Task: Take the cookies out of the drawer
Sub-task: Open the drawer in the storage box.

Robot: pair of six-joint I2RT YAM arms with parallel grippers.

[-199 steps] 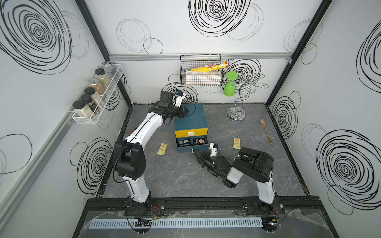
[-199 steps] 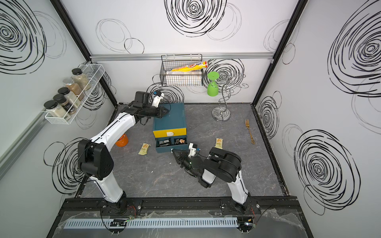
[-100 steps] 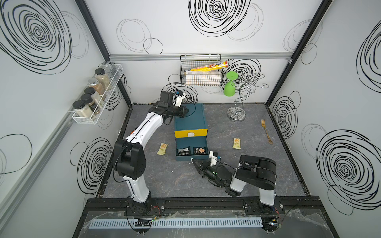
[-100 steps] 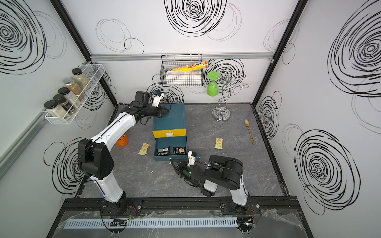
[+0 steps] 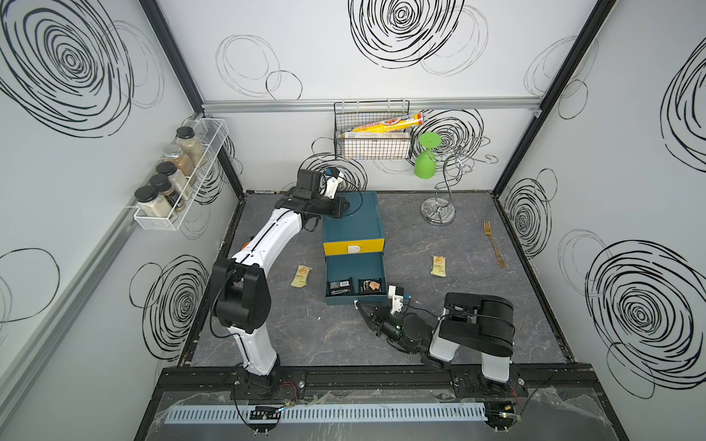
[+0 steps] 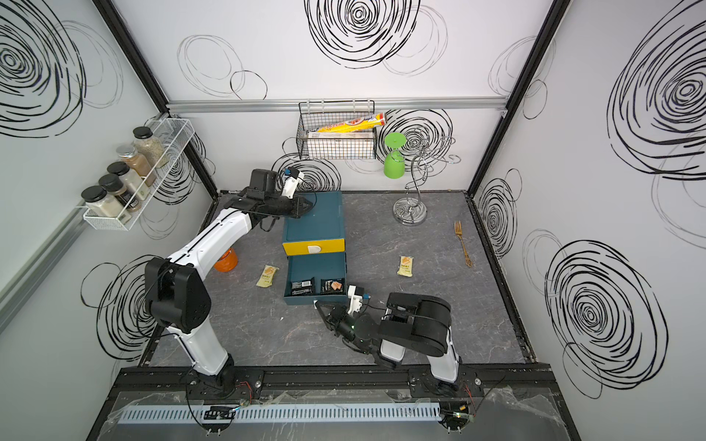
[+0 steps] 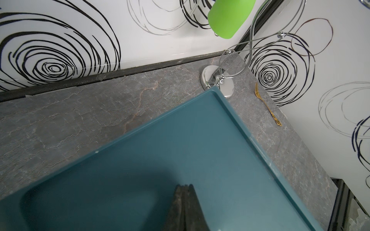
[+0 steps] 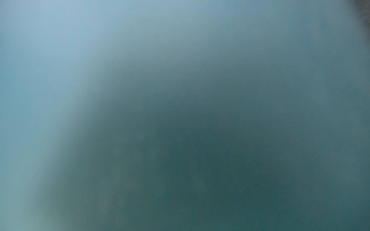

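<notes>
Grey bench [image 5: 420,236] carried a teal cabinet [image 5: 351,217] near its back edge, its lower drawer [image 5: 353,263] standing open toward the front edge. Left gripper [image 5: 345,204] lay over the cabinet's top, fingers [image 7: 184,198] pressed together on nothing. Right gripper [image 5: 361,305] sat at the drawer's front wall, fingers closed; whether they pinched it could not be told. Two dark cookies [image 5: 339,287] lay side by side in the drawer; two yellow cookies [image 5: 301,275] lay on the bench, one either side of it.

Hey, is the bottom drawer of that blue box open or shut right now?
Open. The bottom drawer is pulled out past the yellow drawer, and a black packet and another dark packet lie visible inside it.
</notes>
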